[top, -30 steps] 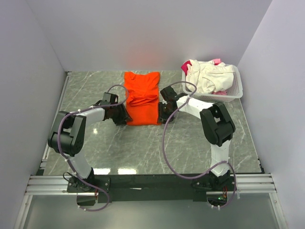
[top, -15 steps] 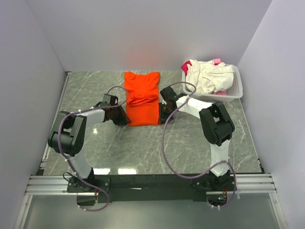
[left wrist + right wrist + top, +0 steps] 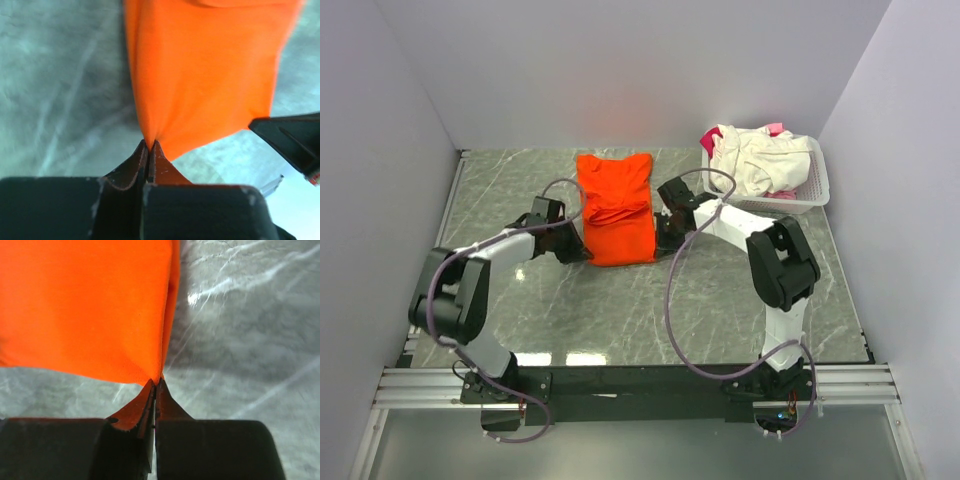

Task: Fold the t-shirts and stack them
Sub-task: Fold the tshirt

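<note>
Orange t-shirt (image 3: 616, 210) lies folded on the table (image 3: 720, 300), toward twelve o'clock. The left gripper (image 3: 149, 146) pinches its seven-o'clock corner, the right gripper (image 3: 155, 383) its five-o'clock corner. Cream-white and pink t-shirts (image 3: 750, 160) fill the basket (image 3: 817, 185) at two o'clock.

The folded t-shirt (image 3: 616, 215) lies on the table (image 3: 720, 300) between my left gripper (image 3: 149, 149) and my right gripper (image 3: 156, 386), one at each near corner. Far right, the basket (image 3: 817, 186) holds more t-shirts (image 3: 752, 160).
</note>
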Available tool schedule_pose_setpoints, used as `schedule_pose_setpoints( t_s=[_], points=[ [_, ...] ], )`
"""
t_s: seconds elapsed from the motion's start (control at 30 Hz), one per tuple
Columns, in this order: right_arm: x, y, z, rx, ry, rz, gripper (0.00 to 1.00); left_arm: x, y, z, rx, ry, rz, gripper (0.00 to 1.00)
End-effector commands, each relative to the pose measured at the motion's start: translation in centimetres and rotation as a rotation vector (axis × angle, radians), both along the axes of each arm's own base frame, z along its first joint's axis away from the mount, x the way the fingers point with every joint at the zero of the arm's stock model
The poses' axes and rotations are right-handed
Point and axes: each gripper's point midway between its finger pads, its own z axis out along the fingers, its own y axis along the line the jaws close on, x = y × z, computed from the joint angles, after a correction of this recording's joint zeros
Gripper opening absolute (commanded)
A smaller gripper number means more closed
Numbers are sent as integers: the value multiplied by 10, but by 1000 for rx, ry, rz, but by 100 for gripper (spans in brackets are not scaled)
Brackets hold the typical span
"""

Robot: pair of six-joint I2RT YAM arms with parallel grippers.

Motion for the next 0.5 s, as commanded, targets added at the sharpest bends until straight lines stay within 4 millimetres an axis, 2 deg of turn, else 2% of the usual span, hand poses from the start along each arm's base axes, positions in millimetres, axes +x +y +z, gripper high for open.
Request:
schedule_pose_setpoints(
  t_s=[0.0, 0.1, 0.2, 0.33, 0.47],
  points=[
    [9, 3, 65, 47, -132, -9, 0, 5, -5, 55, -38, -106, -9, 0],
    [6, -1, 91, 63, -178, -22, 0, 0, -7, 73, -65, -133, -13, 0],
    [-2, -5, 103, 81, -192, -32, 0, -12, -3, 68, -55, -112, -13, 0],
    [-15, -12, 104, 69, -197, -31, 0, -30, -2, 66, -77, -87, -16, 0],
    [-32, -19, 96, 48, -182, -25, 0, -50, 2, 66, -83, -64, -18, 0]
  ],
)
